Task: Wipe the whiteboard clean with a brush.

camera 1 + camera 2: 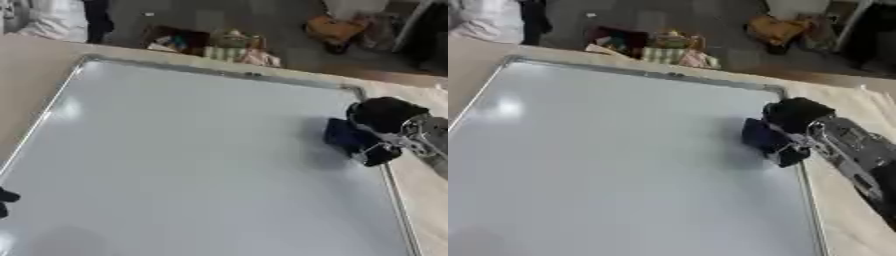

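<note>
A large whiteboard [184, 165] with a metal frame lies flat on the table and fills most of both views; its surface looks blank. My right hand [382, 122] sits over the board's right edge, fingers curled round a dark blue brush [342, 135] that rests on the board. At the left edge of the left eye view only dark fingertips of my left hand [5, 200] show, over the board's lower left part.
The light wooden table [26, 75] shows left of the board and a cream cloth along its right side [429, 200]. Beyond the far edge, on the floor, lie a box with colourful items [179, 40], patterned cloth [241, 52] and an orange object [332, 27].
</note>
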`<state>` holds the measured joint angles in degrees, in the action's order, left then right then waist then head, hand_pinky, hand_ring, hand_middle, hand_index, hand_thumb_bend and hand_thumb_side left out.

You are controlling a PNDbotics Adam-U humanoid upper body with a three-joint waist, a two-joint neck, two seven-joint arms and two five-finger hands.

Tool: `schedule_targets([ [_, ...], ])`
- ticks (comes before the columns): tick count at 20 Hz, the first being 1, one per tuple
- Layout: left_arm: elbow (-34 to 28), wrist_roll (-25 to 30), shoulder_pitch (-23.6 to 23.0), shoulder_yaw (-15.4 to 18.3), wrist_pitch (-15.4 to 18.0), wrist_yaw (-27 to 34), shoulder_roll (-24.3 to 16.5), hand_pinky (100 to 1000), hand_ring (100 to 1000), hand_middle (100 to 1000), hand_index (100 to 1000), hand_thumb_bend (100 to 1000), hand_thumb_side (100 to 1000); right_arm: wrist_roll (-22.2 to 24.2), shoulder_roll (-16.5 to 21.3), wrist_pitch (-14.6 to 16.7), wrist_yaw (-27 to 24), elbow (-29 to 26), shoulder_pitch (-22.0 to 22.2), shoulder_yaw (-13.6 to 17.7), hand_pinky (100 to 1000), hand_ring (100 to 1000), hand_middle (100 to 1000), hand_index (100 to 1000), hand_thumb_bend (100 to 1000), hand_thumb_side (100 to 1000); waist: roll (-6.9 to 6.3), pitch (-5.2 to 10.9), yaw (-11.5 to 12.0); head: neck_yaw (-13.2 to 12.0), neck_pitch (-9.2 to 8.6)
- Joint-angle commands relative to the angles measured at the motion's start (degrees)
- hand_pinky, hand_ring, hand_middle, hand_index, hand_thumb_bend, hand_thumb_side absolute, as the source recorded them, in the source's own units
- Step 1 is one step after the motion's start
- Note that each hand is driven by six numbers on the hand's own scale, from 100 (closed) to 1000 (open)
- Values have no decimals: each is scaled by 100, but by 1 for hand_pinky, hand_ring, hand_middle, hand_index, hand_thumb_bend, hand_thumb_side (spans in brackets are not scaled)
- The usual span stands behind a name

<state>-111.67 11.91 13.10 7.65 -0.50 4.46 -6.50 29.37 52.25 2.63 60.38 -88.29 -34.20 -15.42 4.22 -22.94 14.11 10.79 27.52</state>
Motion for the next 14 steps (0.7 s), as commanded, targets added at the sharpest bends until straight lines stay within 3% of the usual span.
schedule_targets([
  [1, -76, 11, 33, -15, -8, 19, -40, 581, 364, 447, 482, 100, 934, 24, 237, 30, 4, -120, 1, 18, 474, 470, 173, 194, 100, 269, -18, 138, -18, 20, -32],
  [7, -74, 18, 26, -15, -11, 14, -47, 582, 364, 447, 482, 100, 934, 12, 307, -35, 165, -93, 58, 76, 476, 471, 177, 192, 100, 265, -21, 142, -47, 18, -37],
  [14, -70, 29, 21, -17, -2, 14, -46, 582, 364, 448, 483, 100, 934, 45, 252, -182, 167, 340, -57, 212, 471, 468, 176, 194, 100, 267, -37, 144, -48, 23, -44],
])
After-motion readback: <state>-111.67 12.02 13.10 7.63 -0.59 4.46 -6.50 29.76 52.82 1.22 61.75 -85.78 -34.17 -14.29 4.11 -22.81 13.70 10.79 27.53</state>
